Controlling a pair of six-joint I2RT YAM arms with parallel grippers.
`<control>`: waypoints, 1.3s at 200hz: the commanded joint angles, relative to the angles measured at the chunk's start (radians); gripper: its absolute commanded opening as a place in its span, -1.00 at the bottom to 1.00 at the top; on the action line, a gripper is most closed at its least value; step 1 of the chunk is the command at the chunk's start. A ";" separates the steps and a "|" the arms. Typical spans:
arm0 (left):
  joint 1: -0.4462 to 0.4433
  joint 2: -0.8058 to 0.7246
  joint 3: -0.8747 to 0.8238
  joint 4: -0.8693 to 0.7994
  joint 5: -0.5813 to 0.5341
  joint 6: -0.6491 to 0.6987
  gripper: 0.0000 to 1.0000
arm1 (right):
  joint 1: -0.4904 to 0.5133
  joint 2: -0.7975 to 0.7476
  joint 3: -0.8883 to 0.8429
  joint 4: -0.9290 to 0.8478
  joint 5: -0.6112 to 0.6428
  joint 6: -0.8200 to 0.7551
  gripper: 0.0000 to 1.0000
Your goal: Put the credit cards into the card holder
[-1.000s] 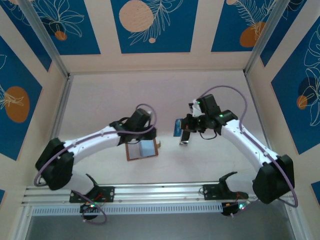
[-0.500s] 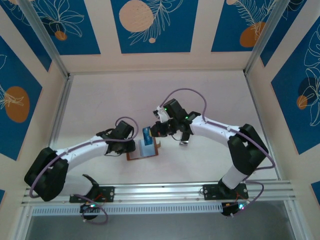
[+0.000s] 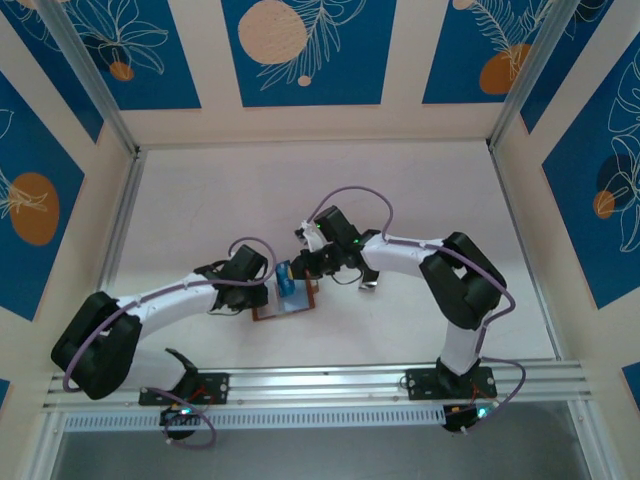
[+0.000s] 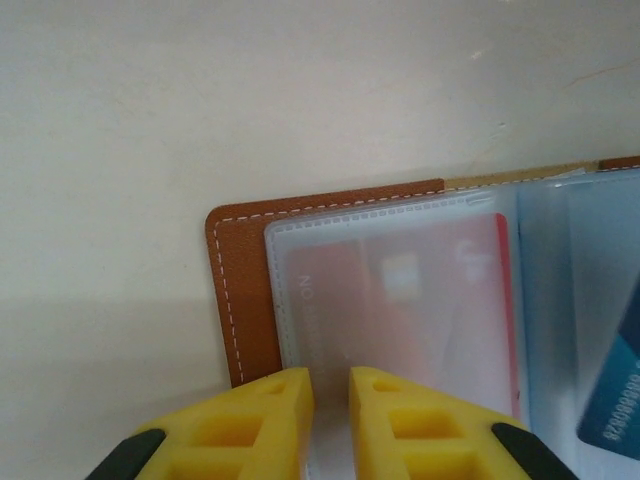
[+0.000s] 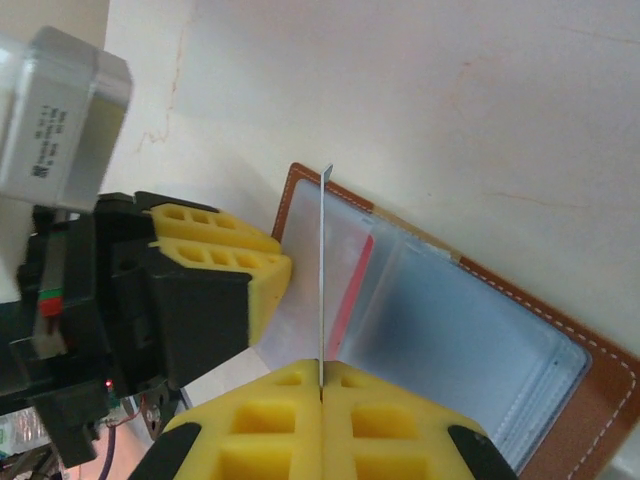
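The card holder (image 4: 238, 290) lies open on the desk (image 3: 400, 200) toward its near edge, left gripper (image 4: 331, 385) part open over its clear sleeve (image 4: 400, 300), right gripper (image 5: 322, 385) clamped on 1 edge-on card (image 5: 322, 270), which may miss and buckle if the sleeve sags.

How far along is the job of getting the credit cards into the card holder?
Done: a red card sits in a clear sleeve of the open card holder. In hand: the left gripper is part open over the red card's sleeve, holding nothing; the right gripper has its jaws shut on a blue card, edge-on above the sleeves. Left: sliding it in.
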 commanded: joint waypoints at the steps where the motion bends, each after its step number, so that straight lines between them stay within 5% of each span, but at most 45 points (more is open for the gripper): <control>1: 0.011 -0.001 -0.037 -0.038 -0.029 -0.015 -0.63 | 0.008 0.021 0.022 0.043 -0.030 0.011 -1.00; 260: 0.011 0.028 -0.029 -0.015 -0.022 -0.008 -0.63 | 0.025 0.050 -0.023 0.035 0.055 0.031 -1.00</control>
